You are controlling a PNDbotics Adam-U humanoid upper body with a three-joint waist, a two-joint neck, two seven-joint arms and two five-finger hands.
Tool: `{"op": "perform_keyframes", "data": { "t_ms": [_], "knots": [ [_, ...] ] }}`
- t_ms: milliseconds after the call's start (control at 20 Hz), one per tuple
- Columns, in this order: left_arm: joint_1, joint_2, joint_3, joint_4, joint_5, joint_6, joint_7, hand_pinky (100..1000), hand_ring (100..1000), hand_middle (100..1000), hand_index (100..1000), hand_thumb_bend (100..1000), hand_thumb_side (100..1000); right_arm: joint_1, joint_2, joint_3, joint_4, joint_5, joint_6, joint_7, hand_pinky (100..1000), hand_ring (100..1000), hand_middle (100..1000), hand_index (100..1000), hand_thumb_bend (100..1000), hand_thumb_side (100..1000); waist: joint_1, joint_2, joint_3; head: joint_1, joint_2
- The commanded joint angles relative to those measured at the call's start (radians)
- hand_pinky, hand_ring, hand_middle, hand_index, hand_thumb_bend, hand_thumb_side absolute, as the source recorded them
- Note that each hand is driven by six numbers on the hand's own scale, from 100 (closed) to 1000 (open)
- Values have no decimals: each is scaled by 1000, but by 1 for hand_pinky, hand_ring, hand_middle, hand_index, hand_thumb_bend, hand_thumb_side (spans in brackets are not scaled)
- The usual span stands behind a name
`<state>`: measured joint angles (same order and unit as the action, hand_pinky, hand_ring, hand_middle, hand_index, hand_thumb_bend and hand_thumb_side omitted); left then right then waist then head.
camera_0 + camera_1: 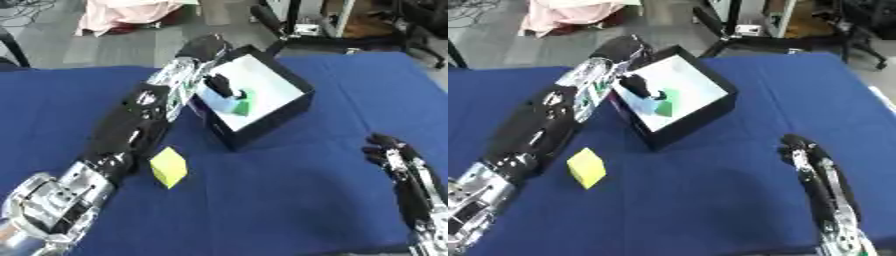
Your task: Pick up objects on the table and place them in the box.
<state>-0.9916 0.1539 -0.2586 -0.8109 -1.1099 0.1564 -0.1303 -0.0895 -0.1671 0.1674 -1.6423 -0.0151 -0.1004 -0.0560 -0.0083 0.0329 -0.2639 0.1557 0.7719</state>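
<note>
Inside the box (pixel 262 120), the left hand (pixel 220 86) curls just above a green object (pixel 243 103), grip unclear.

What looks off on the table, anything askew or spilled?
Nothing spilled or damaged. The box sits skewed to the table edges. A yellow block lies outside it, beside the left arm.

No text, label, brand, number or sign can be read anywhere in either view.
</note>
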Motion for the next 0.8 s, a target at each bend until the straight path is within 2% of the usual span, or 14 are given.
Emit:
{"op": "perform_keyframes", "data": {
  "t_ms": [50, 200, 400, 550, 800],
  "knots": [
    [-15, 4, 17, 11, 7, 1, 45, 759, 659, 647, 798, 863, 491, -15, -2, 1, -11, -7, 0, 3, 806, 762, 748, 792, 100, 744, -18, -23, 0, -1, -2],
    [-23, 35, 14, -25, 54, -3, 62, 766, 668, 660, 797, 913, 528, -13, -3, -1, -11, -7, 0, 1, 806, 762, 748, 792, 100, 744, -17, -24, 5, -6, -2],
    [-35, 129, -16, -168, 163, -24, 17, 754, 615, 599, 765, 892, 544, -10, -6, -7, -11, -5, 0, -5, 805, 762, 748, 792, 100, 742, -14, -26, 19, -16, -2],
    [-10, 248, -67, -343, 281, -75, -118, 739, 584, 566, 744, 854, 536, -7, -10, -12, -11, -3, -1, -10, 805, 762, 747, 792, 100, 744, -10, -27, 31, -27, -2],
    [68, 473, -164, -623, 480, -172, -440, 752, 600, 596, 764, 742, 477, -3, -22, -17, -10, 2, -1, -15, 805, 762, 748, 792, 100, 745, 2, -27, 46, -43, -2]
  ]
}}
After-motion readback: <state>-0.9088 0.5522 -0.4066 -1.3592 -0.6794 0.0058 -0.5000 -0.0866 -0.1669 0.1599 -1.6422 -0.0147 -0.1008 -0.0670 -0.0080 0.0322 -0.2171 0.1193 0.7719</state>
